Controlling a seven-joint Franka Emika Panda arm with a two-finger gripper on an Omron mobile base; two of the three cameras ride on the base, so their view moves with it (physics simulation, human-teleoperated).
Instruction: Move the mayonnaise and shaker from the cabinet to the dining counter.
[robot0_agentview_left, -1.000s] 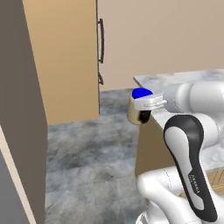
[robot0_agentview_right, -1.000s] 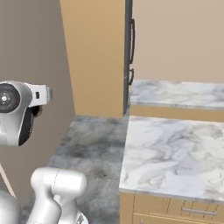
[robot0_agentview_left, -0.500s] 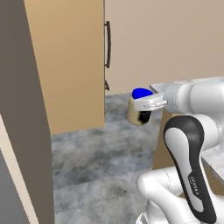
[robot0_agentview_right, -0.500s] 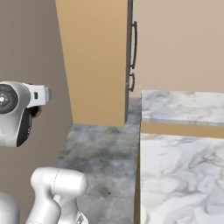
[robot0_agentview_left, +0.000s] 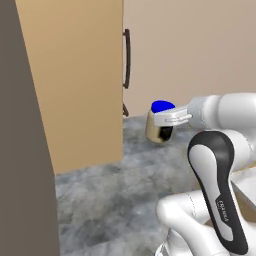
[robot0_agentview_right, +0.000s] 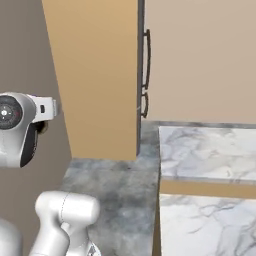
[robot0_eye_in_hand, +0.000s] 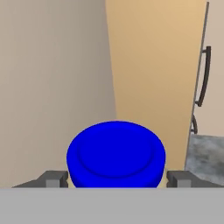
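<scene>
The mayonnaise (robot0_agentview_left: 159, 128) is a squat cream jar with a blue lid and a dark label. It hangs in the air above the grey floor, and my gripper (robot0_agentview_left: 163, 125) is shut on it from the right. In the hand view the blue lid of the mayonnaise (robot0_eye_in_hand: 116, 153) sits between the two dark fingertips (robot0_eye_in_hand: 53, 178) of my gripper (robot0_eye_in_hand: 114, 177). A white-grey marble counter top with a tan front, the dining counter (robot0_agentview_right: 205, 150), lies to the right, apart from the jar. The shaker is out of view.
A tall light wooden unit (robot0_agentview_left: 75, 80) with dark vertical bar handles (robot0_agentview_left: 127, 58) stands on the floor straight ahead, also the wooden unit (robot0_agentview_right: 95, 75). A brownish-grey panel (robot0_agentview_left: 20, 150) rises close on the left. Grey mottled floor (robot0_agentview_left: 110, 195) lies open between them.
The whole picture has shifted in both base views, so the base has moved; the wooden unit now stands nearer. The jar stays in the gripper as before.
</scene>
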